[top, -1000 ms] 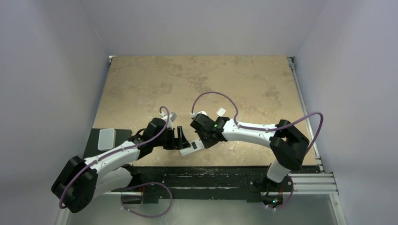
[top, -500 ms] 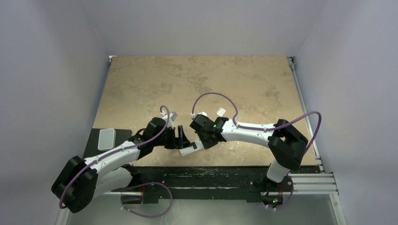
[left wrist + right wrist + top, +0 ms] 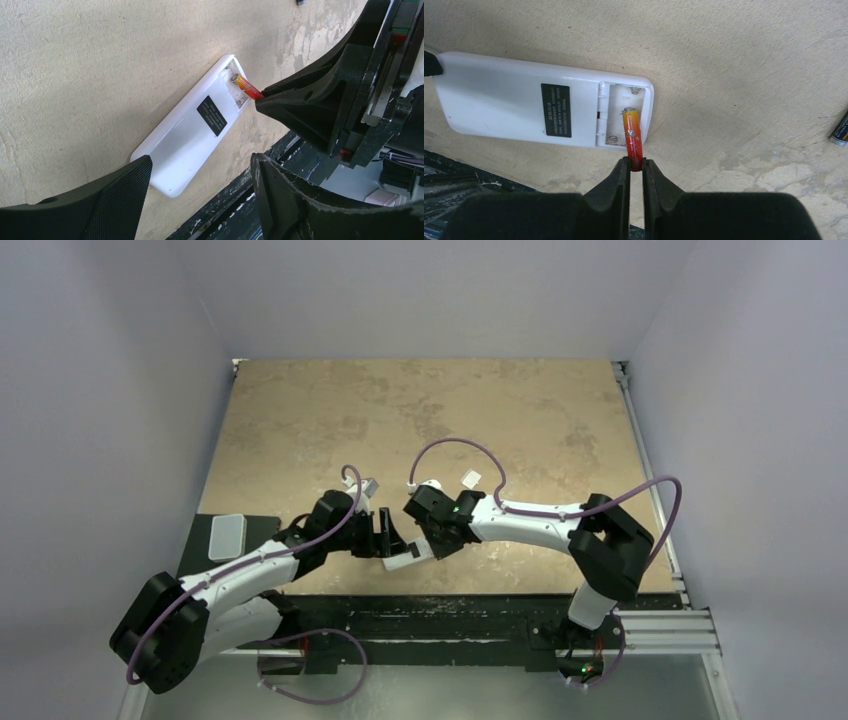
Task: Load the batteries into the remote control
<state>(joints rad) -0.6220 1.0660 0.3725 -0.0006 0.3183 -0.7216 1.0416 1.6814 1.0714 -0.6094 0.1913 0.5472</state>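
At the tabletop's (image 3: pixel 724 50) near edge, the remote (image 3: pixel 524 107) lies face down with its battery bay uncovered. The right tool (image 3: pixel 635 166) is pinched narrow on the tail of the orange battery (image 3: pixel 633 137), whose front end sits tilted in the bay. The left tool (image 3: pixel 200 167) gapes wide, 1 finger either side of the remote's other end. The dark battery (image 3: pixel 839 131) lies on the tabletop, well apart from the remote.

Beige table (image 3: pixel 500 410) bears the remote control (image 3: pixel 499 100) and dark battery (image 3: pixel 839 131).
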